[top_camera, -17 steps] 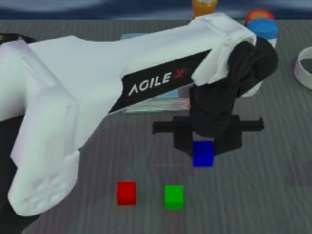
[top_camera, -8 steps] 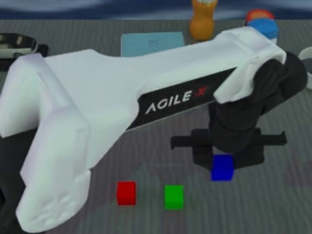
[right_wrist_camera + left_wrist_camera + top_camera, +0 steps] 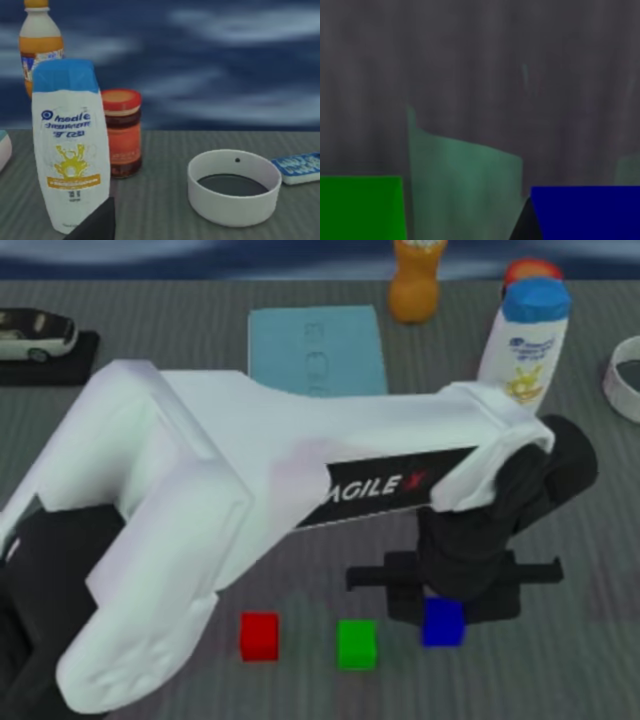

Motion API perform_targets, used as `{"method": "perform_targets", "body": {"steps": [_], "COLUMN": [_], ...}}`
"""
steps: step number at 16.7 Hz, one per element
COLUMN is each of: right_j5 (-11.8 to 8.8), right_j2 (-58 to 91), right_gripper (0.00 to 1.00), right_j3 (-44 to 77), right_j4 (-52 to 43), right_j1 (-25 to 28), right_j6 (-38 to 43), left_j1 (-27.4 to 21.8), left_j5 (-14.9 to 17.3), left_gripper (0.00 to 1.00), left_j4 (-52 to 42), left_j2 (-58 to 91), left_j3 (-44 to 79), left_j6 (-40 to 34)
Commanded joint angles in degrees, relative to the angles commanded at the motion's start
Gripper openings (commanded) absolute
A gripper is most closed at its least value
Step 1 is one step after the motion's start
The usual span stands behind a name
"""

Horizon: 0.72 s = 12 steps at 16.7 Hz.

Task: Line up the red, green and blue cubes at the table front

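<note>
The red cube (image 3: pixel 259 636) and the green cube (image 3: pixel 356 643) rest side by side on the table (image 3: pixel 560 660) near its front edge. My left gripper (image 3: pixel 443 612) points down just right of the green cube and is shut on the blue cube (image 3: pixel 442 624), which is roughly level with the other two. The left wrist view shows the blue cube (image 3: pixel 585 212) close up, with the green cube (image 3: pixel 360 207) beside it across a gap. My right arm is outside the top view. Only a dark piece of the right gripper (image 3: pixel 95 227) shows in the right wrist view.
Behind the left arm lie a pale blue book (image 3: pixel 318 348), an orange bottle (image 3: pixel 417 280), a blue-capped white bottle (image 3: pixel 525 345) and a red-lidded jar (image 3: pixel 530 270). A white ring-shaped bowl (image 3: pixel 622 375) sits far right. A toy car on a black base (image 3: pixel 35 335) is far left.
The left arm carried the blue cube toward the table front and lower, first swinging right, then back left. It now hangs beside the green cube. The red and green cubes stayed put.
</note>
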Motion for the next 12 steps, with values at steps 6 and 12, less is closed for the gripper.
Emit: {"method": "perform_targets", "body": {"steps": [6, 12], "right_j5": [0.00, 0.00], "right_j2": [0.00, 0.00], "right_gripper": [1.00, 1.00], "right_j3": [0.00, 0.00], "right_j4": [0.00, 0.00], "right_j1": [0.00, 0.00], "right_j6": [0.00, 0.00], "left_j1": [0.00, 0.00], "left_j5": [0.00, 0.00], "left_gripper": [0.23, 0.68], "left_j4": [0.01, 0.01], "left_j2": [0.00, 0.00], "left_j3": [-0.01, -0.01], "left_j6": [0.00, 0.00]}}
